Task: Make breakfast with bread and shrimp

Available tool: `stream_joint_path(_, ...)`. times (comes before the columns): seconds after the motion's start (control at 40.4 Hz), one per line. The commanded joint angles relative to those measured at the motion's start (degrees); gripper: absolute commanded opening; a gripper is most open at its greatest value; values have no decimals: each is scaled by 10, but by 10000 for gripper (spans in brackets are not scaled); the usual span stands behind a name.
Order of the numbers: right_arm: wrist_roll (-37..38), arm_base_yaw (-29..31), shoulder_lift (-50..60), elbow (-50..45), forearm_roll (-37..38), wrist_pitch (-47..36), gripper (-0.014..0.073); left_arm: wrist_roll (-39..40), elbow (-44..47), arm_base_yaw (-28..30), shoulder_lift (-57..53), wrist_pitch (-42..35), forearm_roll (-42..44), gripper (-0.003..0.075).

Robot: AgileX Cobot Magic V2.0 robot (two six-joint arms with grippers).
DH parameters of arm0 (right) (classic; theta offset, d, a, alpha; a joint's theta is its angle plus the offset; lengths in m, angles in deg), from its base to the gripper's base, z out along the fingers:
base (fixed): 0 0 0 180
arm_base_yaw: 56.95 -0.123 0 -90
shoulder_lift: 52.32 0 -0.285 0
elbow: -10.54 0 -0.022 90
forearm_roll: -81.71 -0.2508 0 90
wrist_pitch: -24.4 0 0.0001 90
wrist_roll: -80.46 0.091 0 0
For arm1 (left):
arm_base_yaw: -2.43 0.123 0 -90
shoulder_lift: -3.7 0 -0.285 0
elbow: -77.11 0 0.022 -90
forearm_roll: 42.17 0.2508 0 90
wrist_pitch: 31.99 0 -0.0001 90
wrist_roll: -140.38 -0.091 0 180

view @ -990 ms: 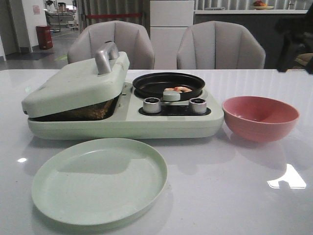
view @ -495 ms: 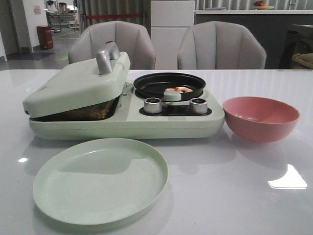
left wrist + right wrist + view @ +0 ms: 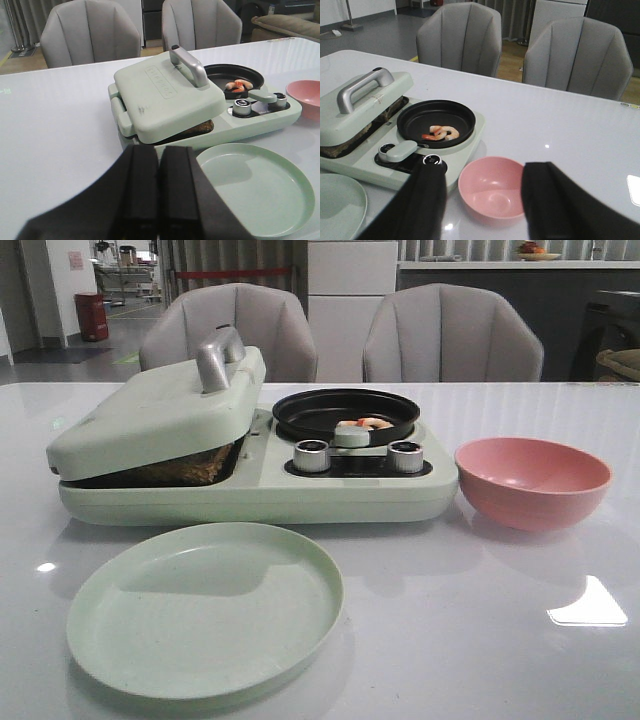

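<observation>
You are at the cooking stage, by my judgement: nothing is plated yet. The bread (image 3: 180, 468) sits pressed under the tilted lid (image 3: 150, 410) of the cooker (image 3: 250, 495); the shrimp (image 3: 441, 132) lie in the black pan (image 3: 436, 122). The green plate (image 3: 205, 605) and pink bowl (image 3: 532, 480) hold nothing. Your left gripper (image 3: 159, 192) has its fingers together, holding nothing; your right gripper (image 3: 482, 200) stands wide apart, unloaded, above the bowl. Next, lift the lid by its handle (image 3: 189, 65).
</observation>
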Motion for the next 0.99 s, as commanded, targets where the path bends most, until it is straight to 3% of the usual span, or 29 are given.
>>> stream_joint_path(0.0,-7,-1,57,-31,2,-69,189,4,-13,1,7,-49,-6,99)
stream_joint_path(0.124,-7,-1,102,-74,2,-102,-43,4,-13,1,7,-49,-6,99)
stream_joint_path(0.272,-7,-1,111,-93,1,-137,-32,4,-13,1,7,-49,-6,99)
stream_joint_path(0.767,-7,-1,111,-93,1,-137,-32,3,-13,1,7,-49,-3,99)
stream_joint_path(0.965,-7,-1,111,-93,1,-137,-32,-13,2,8,7,-54,104,99)
